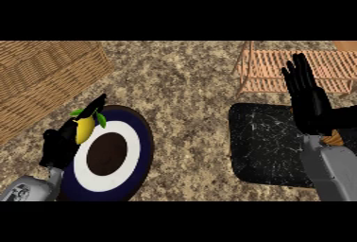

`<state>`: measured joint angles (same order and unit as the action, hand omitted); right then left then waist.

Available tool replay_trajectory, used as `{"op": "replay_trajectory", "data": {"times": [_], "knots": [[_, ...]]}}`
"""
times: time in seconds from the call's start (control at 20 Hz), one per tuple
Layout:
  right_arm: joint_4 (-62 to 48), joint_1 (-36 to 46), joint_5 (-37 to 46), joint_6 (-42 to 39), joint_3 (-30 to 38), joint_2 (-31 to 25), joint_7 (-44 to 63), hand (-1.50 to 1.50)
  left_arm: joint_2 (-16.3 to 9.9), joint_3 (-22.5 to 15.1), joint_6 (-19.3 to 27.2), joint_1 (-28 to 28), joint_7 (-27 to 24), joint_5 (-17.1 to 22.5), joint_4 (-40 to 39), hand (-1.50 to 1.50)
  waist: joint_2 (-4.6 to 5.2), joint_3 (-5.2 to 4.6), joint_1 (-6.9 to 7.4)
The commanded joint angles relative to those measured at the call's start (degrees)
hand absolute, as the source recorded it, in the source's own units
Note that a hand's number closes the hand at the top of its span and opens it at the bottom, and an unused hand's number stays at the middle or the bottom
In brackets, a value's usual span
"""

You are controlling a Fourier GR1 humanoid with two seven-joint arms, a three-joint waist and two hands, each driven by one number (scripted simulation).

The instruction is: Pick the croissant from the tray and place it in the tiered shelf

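**Right hand raised over the tray, croissant nearly hidden**

The right hand [307, 97] stands at the right of the frame with its fingers [298, 71] straight and together, pointing up toward the tiered shelf [268, 71]; they hold nothing. Just below and behind the wrist, at the right edge, a small sliver of orange-brown shows: this looks like the croissant [336, 138], mostly covered by the hand and forearm, lying on the black speckled tray [268, 146].

A croissant should be light, soft and flaky, easily crushed, so I would take it across its thick middle, not by the thin tips.

The tray shows nothing else on it. The wooden-slatted shelf at the upper right shows only bare slats in the part visible.

At the lower left, the left hand [59, 144] rests beside a blue-and-white plate [140, 142] with a dark centre; a lemon [85, 128] with green leaves lies at the plate's rim against that hand, whose finger state I cannot tell. A wicker basket [42, 80] fills the upper left of the tabletop [181, 85].
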<state>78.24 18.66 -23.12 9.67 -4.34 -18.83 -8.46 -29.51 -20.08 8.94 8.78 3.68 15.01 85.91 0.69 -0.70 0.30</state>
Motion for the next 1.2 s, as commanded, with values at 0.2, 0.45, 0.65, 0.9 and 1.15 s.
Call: {"op": "replay_trajectory", "data": {"times": [0.2, 0.45, 0.65, 0.9, 1.15], "knots": [[-6.3, 2.76, -4.52, -26.44, 9.91, -22.8, -6.89, 1.5, 3.58, 5.22, 3.91, -4.98, 4.4, 5.99, -5.54, 0.0, 0.37, 1.01, 0.74], [-23.05, -1.19, 3.65, -32.73, 8.88, -33.07, -8.45, 1.5, 4.42, 5.51, 2.51, -6.14, 7.17, 9.01, -5.61, 0.0, 1.36, 1.18, 3.01], [-30.24, 0.13, 4.65, -44.21, 8.82, -35.66, -19.37, -1.5, 6.68, 5.52, 3.26, -4.45, 6.84, 8.94, -8.5, 0.0, 1.36, 1.26, 2.64], [-33.28, 2.24, 8.98, -57.68, 5.87, -41.8, -27.74, -1.5, 5.03, 7.45, 1.02, -3.65, 7.48, 10.49, -9.45, 0.0, 1.05, 1.17, 2.97], [-32.69, 5.77, 12.57, -63.11, 2.03, -46.09, -29.05, -1.5, 7.64, 5.34, 3.72, -2.51, 8.77, 8.48, -9.13, 0.0, 0.62, 1.07, 2.8]]}}
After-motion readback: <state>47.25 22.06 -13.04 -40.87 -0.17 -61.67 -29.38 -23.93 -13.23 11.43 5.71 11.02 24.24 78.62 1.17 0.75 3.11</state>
